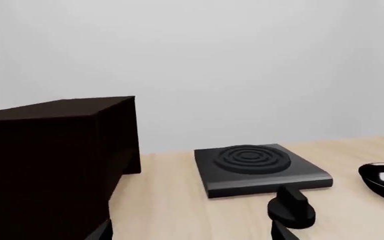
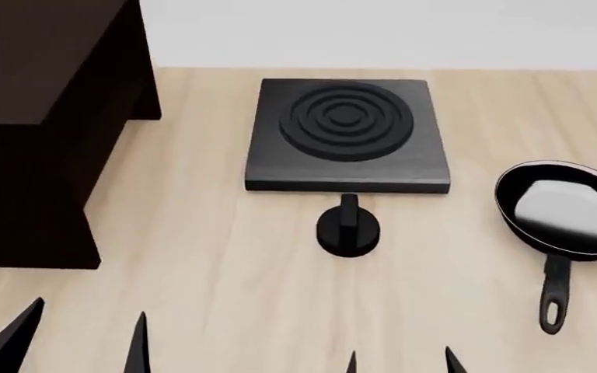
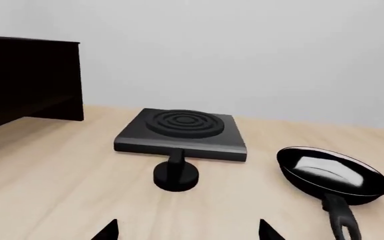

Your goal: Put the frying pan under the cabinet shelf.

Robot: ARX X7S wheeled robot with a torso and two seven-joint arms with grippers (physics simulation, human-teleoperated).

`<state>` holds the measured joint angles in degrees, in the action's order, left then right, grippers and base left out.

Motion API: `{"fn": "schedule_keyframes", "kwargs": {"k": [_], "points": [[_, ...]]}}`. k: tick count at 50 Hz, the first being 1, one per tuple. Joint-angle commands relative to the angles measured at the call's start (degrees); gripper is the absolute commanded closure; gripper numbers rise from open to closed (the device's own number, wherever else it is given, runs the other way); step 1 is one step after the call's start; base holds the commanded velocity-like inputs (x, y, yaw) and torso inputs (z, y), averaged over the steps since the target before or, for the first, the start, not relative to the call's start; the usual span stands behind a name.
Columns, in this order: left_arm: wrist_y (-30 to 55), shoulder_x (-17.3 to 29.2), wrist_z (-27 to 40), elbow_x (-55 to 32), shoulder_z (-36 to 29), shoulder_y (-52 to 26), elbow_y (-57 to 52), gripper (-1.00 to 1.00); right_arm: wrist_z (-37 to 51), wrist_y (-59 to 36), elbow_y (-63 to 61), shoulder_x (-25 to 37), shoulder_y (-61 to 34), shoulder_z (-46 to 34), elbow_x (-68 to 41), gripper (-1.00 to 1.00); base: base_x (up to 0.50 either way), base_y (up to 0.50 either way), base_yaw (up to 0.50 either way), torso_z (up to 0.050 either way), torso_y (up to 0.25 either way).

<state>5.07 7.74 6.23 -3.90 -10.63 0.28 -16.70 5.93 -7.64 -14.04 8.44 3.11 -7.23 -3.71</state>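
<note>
The small round black frying pan (image 2: 565, 210) lies on the pale wooden worktop (image 2: 215, 295), right of the square black stove plate (image 2: 347, 134). The tall dark brown wooden cabinet shelf (image 2: 40, 116) stands left of that plate. Both grippers' fingers (image 2: 137, 342) are spread open, holding nothing.

All you can see of your robot is its fingertips: the left gripper (image 2: 75, 342) shows two matte black, tapering fingers ending in sharp points, and the right gripper (image 2: 400, 359) two smaller black tips of the same pointed shape. No cables, screws or markings are visible on them.
</note>
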Motion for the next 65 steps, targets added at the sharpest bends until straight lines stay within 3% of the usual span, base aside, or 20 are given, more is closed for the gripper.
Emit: {"fn": "schedule_keyframes", "kwargs": {"k": [1,16,23,38,65], "points": [[0.01,0.69,0.71,-0.30,-0.61,0.26,-0.88,-1.00,0.58,-0.51,-1.50,0.69,0.58,-0.59,-0.28,-1.00,0.13,0.50,0.00,0.050,0.059],[-0.33,1.07,1.51,-1.19,-0.89,1.00,-1.70,-1.00,2.57,-2.07,-1.67,1.77,0.37,-2.14,2.53,-1.00,0.12,0.49,0.00,0.049,0.061],[1.05,1.20,2.54,-1.48,-0.49,0.06,-2.05,-1.00,2.09,-4.73,-2.89,1.96,-0.27,-2.04,1.05,-1.00,0.00,0.02,0.00,0.005,0.005],[12.77,3.83,0.62,-5.88,0.54,-8.26,-8.54,-1.00,-0.95,-21.59,-14.85,5.26,-10.03,-1.82,-2.46,-1.00,0.00,0.00,0.00,0.000,0.000],[27.48,8.01,-3.03,-10.36,0.54,-27.02,-11.52,-1.00,-5.60,-43.89,-23.06,9.70,-31.86,-2.86,-5.61,-1.00,0.00,0.00,0.00,0.000,0.000]]}}
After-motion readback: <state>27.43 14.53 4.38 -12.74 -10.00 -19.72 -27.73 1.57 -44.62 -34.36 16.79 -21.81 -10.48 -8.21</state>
